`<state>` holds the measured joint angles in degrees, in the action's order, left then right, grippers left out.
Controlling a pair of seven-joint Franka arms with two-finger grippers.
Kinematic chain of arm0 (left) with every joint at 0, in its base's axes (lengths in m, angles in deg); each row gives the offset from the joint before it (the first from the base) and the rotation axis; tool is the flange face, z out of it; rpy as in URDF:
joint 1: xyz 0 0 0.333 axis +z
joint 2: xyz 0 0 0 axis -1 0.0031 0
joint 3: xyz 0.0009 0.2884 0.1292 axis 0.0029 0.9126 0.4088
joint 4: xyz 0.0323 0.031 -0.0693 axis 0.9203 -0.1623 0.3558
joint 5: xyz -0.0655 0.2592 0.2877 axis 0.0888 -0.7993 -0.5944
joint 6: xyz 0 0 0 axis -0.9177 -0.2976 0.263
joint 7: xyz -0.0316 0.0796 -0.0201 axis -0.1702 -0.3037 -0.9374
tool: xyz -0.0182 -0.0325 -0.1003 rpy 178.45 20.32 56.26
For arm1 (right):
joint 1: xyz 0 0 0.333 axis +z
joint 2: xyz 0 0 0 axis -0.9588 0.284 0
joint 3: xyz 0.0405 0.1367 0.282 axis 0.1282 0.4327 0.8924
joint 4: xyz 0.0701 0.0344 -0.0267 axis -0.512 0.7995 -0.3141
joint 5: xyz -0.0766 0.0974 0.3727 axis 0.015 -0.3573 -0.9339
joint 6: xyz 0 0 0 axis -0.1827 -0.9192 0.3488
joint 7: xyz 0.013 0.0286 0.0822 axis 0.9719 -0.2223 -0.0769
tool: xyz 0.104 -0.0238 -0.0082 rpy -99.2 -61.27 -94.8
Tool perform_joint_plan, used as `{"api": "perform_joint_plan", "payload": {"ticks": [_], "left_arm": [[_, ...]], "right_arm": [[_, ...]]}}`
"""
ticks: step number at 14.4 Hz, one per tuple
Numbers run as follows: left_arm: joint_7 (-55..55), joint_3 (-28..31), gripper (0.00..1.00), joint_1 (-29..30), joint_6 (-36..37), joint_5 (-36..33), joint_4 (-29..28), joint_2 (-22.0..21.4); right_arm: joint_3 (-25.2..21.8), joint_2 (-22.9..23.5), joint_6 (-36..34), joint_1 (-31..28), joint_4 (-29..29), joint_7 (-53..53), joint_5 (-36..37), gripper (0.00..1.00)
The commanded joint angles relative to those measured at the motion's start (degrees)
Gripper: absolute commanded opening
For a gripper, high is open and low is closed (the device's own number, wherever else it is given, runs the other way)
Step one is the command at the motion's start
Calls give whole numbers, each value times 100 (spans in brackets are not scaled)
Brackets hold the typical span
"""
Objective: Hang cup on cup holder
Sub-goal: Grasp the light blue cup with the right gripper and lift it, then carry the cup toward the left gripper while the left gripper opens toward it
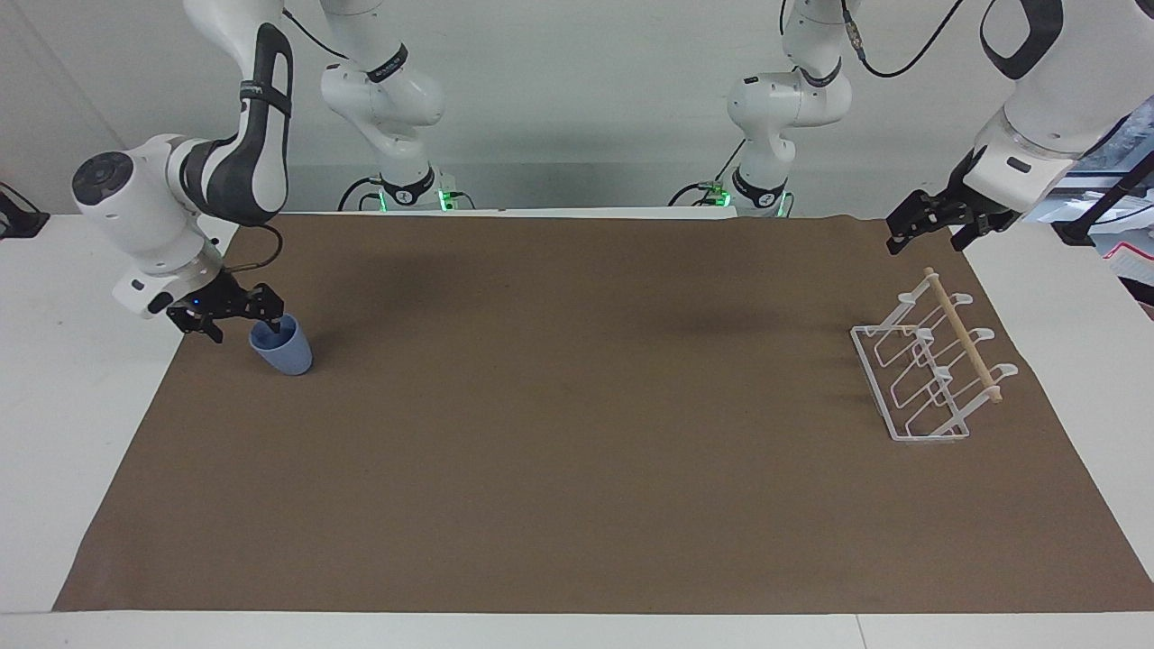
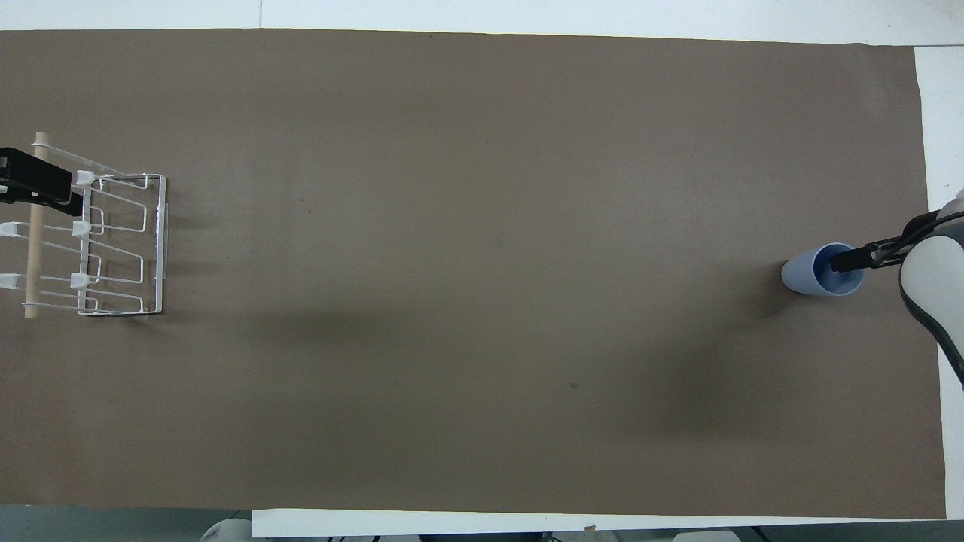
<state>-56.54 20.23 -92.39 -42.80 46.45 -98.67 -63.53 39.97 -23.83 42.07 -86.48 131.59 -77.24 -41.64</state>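
Facing view: the right gripper is down at the rim of the cup, which stands upright on the brown mat toward the right arm's end of the table. One finger appears to reach into the cup's mouth while the other sits outside the wall on the table-edge side; the overhead view agrees, showing a dark fingertip inside the blue opening. The fingers stand apart and have hold of nothing yet, as far as I can judge.

The step in hand looks to be the pick-up. To do it well, the wall should be well down between the fingers before closing, so the light plastic does not tip or slide on the mat. A firm but modest pinch on the rim wall should do, followed by a straight lift.

The cup holder sits on the mat toward the left arm's end of the table, well apart from the cup, with its wooden rod across the top. The left gripper hangs in the air over the mat's edge just beside the holder, waiting; its fingers are parted wide.
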Motion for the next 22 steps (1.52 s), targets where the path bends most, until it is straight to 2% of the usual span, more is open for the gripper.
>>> {"api": "perform_joint_plan", "payload": {"ticks": [1,3,4,6,7,9,11,12,13,15,17,19,22], "left_arm": [[-251,-19,100,-41,85,-101,-110,-128],[-480,-19,100,-94,76,-109,-216,-172],[-568,-19,100,-120,68,-109,-294,-224],[-700,-19,100,-121,50,-101,-348,-251],[-805,-19,100,-121,67,-101,-348,-251],[-832,-19,100,-112,76,-101,-339,-251],[-859,-19,100,-120,163,-109,-409,-295],[-911,-19,100,-129,190,-101,-496,-338],[-955,-19,100,-129,173,-101,-576,-391],[-1225,-27,100,-121,33,-57,-655,-409],[-2425,-71,100,-216,-212,161,-821,-488],[-4111,-63,100,-524,-398,697,-867,-506],[-6249,-63,100,-832,-529,1497,-805,-488]], "right_arm": [[27,43,201,-29,166,-354,-101,78],[27,43,333,-21,244,-408,-101,58],[27,35,351,-12,288,-408,-101,45],[27,17,342,-12,324,-417,-101,11],[27,17,333,-12,324,-443,-101,3],[36,35,255,-21,254,-531,-92,0],[89,78,-427,-29,-157,-654,-179,0],[167,105,-945,-21,-499,-654,-667,0],[290,114,-1428,49,-789,-637,-1473,0],[326,105,-1976,303,-976,-532,-2994,0],[326,96,-2040,777,-942,-42,-4323,0],[326,79,-1909,1365,-915,748,-5622,0],[326,79,-1242,2165,-906,1690,-7382,0]]}}
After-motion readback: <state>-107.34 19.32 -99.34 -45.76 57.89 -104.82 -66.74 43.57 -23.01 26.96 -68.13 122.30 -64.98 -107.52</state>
